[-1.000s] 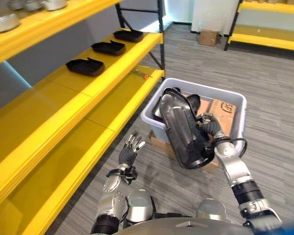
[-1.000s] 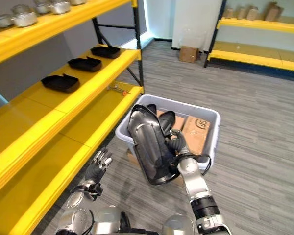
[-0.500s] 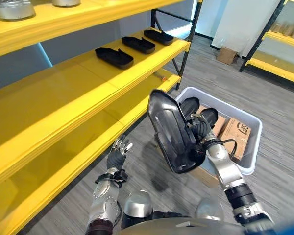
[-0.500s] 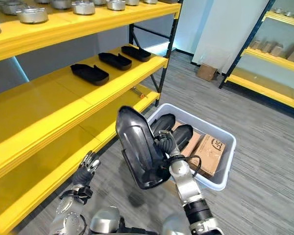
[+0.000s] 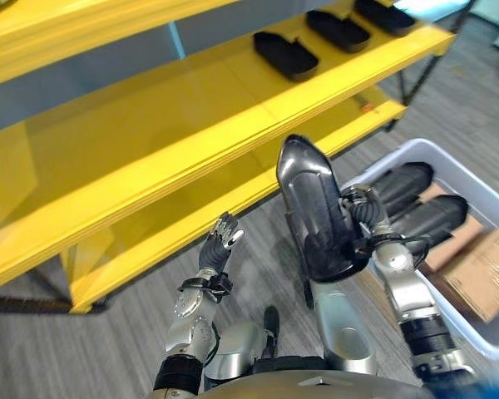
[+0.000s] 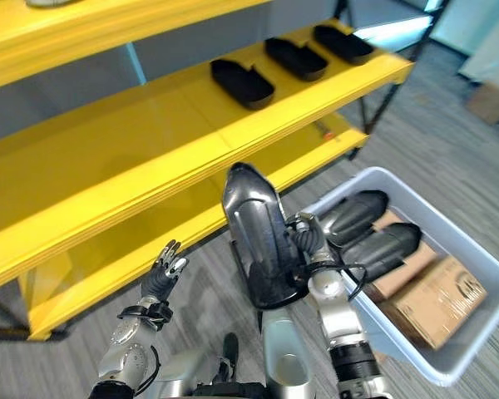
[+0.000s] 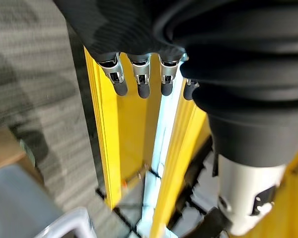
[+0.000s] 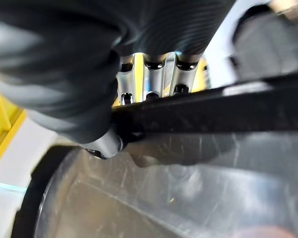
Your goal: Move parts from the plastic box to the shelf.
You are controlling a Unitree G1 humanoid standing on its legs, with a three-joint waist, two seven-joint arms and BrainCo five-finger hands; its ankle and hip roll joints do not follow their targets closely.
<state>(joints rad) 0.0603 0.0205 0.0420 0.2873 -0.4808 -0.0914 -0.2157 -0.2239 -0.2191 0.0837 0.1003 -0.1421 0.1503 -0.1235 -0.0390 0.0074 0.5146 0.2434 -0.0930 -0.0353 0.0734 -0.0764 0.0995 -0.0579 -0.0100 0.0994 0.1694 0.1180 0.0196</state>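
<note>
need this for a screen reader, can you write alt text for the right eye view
The robot's right hand grips a long black part, held upright above the floor between the grey plastic box and the yellow shelf. Three black parts already lie on the shelf; the left hand hovers open.

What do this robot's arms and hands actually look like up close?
Both arms are silver-grey metal with rounded joints and black bands near the forearm. Each wrist and the back of each hand sits under a dark ribbed cover, like a rubber bellows. The left hand and the right hand have slim silver fingers ending in dark tips.
</note>
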